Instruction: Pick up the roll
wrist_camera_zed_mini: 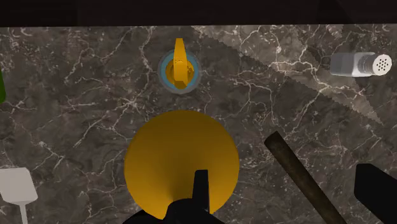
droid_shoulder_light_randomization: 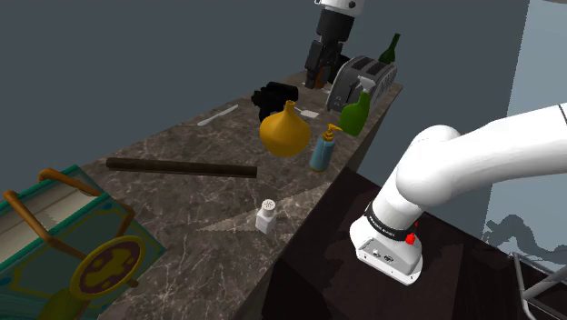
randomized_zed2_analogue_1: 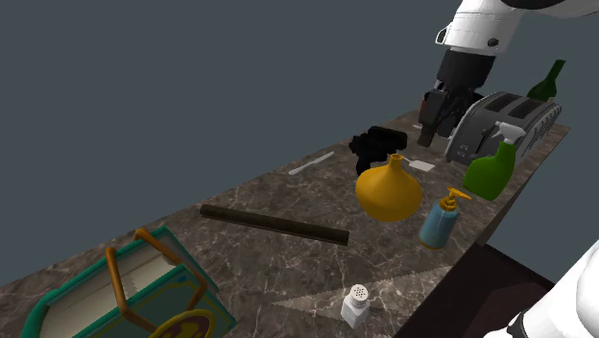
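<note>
1. Lower left of the shoulder view: a teal basket [droid_shoulder_light_randomization: 136, 241] with orange handles sits at the near end of the dark marble counter [droid_shoulder_light_randomization: 182, 209].
2. Left of centre: the roll [droid_shoulder_light_randomization: 182, 167], a long dark thin cylinder, lies flat on the counter, apart from everything else; nothing grips it.
3. Above it, toward the wall: a white utensil [droid_shoulder_light_randomization: 218, 115] lies flat.
4. Lower centre: a white shaker [droid_shoulder_light_randomization: 265, 216] stands near the counter's front edge.
5. Upper centre: a black lumpy object [droid_shoulder_light_randomization: 275, 95] sits just behind a yellow round vase [droid_shoulder_light_randomization: 286, 132]; a blue soap dispenser [droid_shoulder_light_randomization: 322, 150] with a yellow pump stands just right of the vase.
6. Top centre: the gripper [droid_shoulder_light_randomization: 315, 82] hangs above the counter, near the black object and well apart from the roll; whether the claw is released or clenched cannot be told.
7. Right of it: a grey toaster [droid_shoulder_light_randomization: 359, 77], a green spray bottle [droid_shoulder_light_randomization: 356, 114] in front of it; a dark green bottle [droid_shoulder_light_randomization: 391, 47] behind.
</note>
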